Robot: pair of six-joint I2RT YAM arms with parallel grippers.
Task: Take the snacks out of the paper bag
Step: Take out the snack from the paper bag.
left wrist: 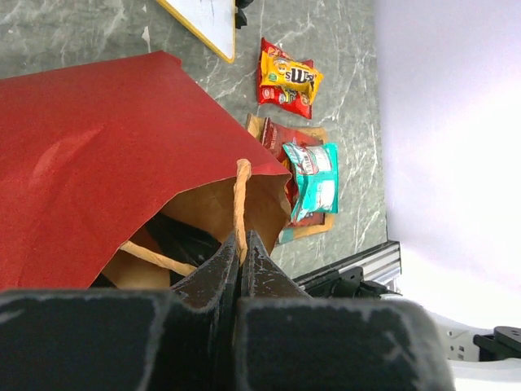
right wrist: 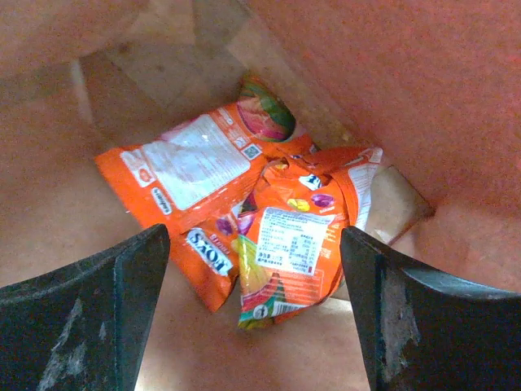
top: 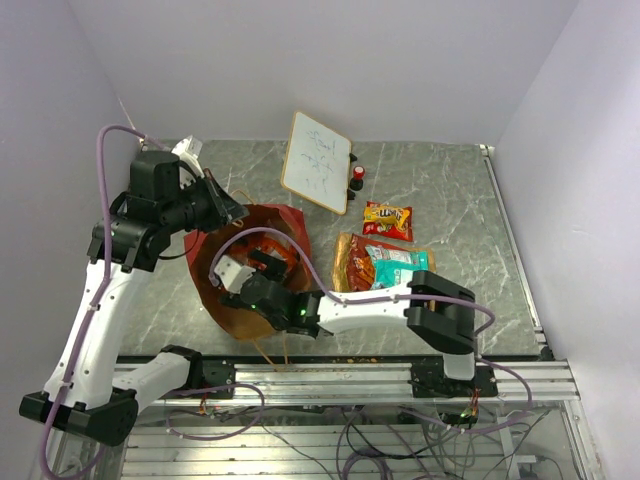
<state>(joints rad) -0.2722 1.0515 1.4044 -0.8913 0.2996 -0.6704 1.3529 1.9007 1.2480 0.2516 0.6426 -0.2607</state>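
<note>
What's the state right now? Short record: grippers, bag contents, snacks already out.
left gripper: shut on the paper bag handle
right gripper: open, inside the bag above the snacks
in bag: two orange packets on the bottom
outside bag: yellow-red packet; teal packet lying on red-brown packet

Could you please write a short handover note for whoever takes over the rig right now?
Left gripper: shut on the tan loop handle of the red paper bag.
Right gripper: open inside the bag, above two orange crinkly snack packets on its bottom.
Done: yellow-red packet, red-brown packet and teal-white packet lie outside on the grey table.
Left: lift out both orange packets.
</note>
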